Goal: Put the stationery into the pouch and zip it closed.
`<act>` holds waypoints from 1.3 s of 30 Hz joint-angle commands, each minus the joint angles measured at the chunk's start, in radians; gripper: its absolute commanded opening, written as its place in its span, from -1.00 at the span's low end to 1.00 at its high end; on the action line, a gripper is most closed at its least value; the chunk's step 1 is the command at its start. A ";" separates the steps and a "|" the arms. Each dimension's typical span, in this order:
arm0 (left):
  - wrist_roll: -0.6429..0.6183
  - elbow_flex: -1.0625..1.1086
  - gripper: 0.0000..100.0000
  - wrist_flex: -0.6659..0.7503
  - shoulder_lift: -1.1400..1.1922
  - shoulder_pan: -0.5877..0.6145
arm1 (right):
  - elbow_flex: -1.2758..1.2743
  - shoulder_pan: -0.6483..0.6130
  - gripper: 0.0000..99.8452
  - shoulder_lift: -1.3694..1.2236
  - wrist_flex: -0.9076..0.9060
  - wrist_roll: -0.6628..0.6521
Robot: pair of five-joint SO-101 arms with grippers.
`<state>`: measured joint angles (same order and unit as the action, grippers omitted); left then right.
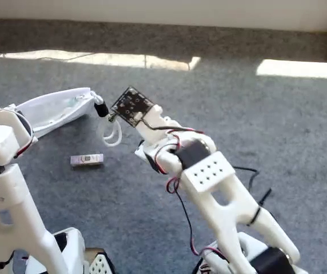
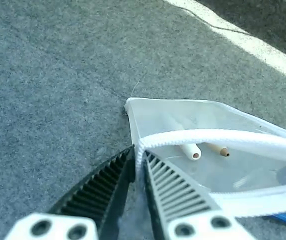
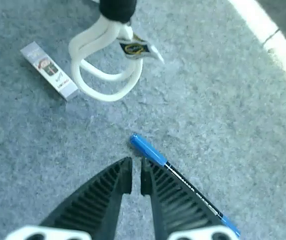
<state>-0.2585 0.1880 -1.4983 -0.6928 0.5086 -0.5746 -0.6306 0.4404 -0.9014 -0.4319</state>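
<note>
Just beside the right gripper (image 3: 136,175) (jaws nearly together, empty) lies one blue pen (image 3: 148,150) on the carpet (image 3: 243,125), one small box (image 3: 49,70) beyond; the left gripper (image 2: 138,162) pinches the rim of the single pouch (image 2: 193,122), two pale pens (image 2: 192,151) inside.

The high view looks down from above the arms' bases across the grey carpeted surface (image 1: 266,114) toward its far edge. The left wrist view sits close behind the left gripper (image 2: 138,157), facing the white mesh pouch (image 2: 193,120), which the high view shares. The right wrist view looks steeply down past the right gripper (image 3: 135,167), sharing the small grey rectangular box (image 3: 49,70) and white looped cord (image 3: 103,75) with the high view.
</note>
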 commanded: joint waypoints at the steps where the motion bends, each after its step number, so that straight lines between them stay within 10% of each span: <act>1: 0.002 -0.010 -0.99 0.008 -0.007 0.021 | 0.113 0.013 -0.93 -0.088 -0.015 -0.049; 14: 0.003 -0.002 -0.99 0.009 -0.007 0.085 | 0.265 0.030 -0.54 -0.397 -0.016 -0.055; 39: 0.006 0.019 -0.99 0.009 -0.007 0.085 | 0.443 0.030 -0.68 -0.783 -0.015 -0.146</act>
<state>-0.2585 0.2094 -1.4983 -0.6958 0.5731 -0.1849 -0.6137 -0.3468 -0.9091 -0.5654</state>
